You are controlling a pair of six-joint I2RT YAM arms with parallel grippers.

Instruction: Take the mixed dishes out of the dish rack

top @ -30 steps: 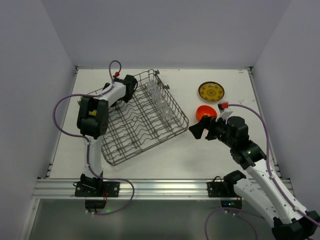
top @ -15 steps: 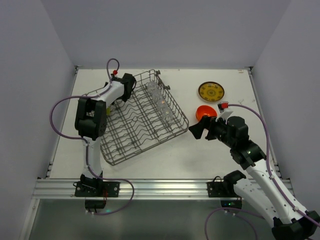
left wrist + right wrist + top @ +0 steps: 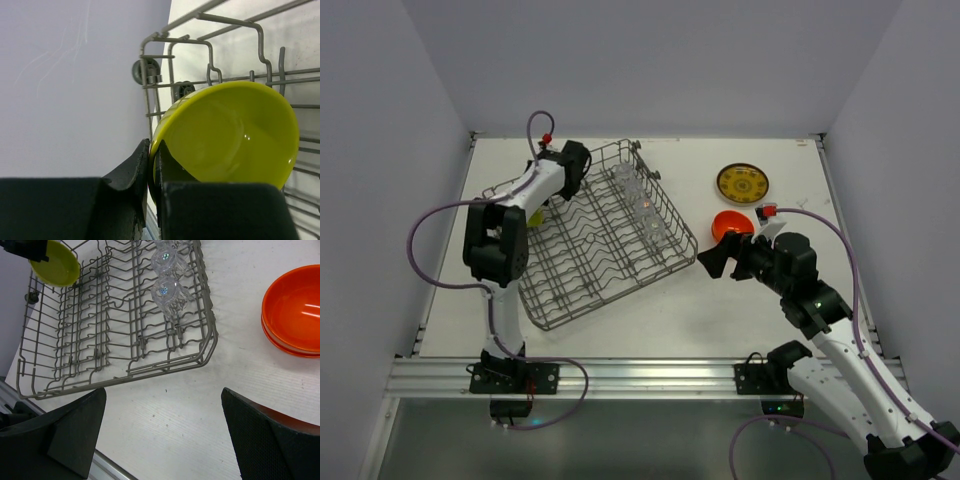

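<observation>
My left gripper [image 3: 155, 148] is shut on the rim of the lime-yellow bowl [image 3: 230, 135], one finger inside and one outside, at the far left corner of the dish rack [image 3: 150, 65]. From above, the left gripper [image 3: 560, 180] hides most of that bowl [image 3: 536, 213]. The grey wire dish rack [image 3: 610, 295] also holds clear glass cups [image 3: 645, 205] along its right side. Two stacked orange bowls [image 3: 730, 224] and a brown-gold patterned plate [image 3: 742, 183] lie on the table to the right of the rack. My right gripper [image 3: 720, 255] hangs open over bare table beside the rack's right corner.
In the right wrist view, the open right gripper [image 3: 162, 395] is above the white table, with the rack's near rim [image 3: 165, 362], the glass cups [image 3: 167, 290] and the orange bowls [image 3: 295, 315] ahead. Grey walls enclose the table on three sides.
The left jaws have closed onto the yellow bowl's rim, and the left arm has shifted slightly at the rack's far corner. The right arm has not moved.
</observation>
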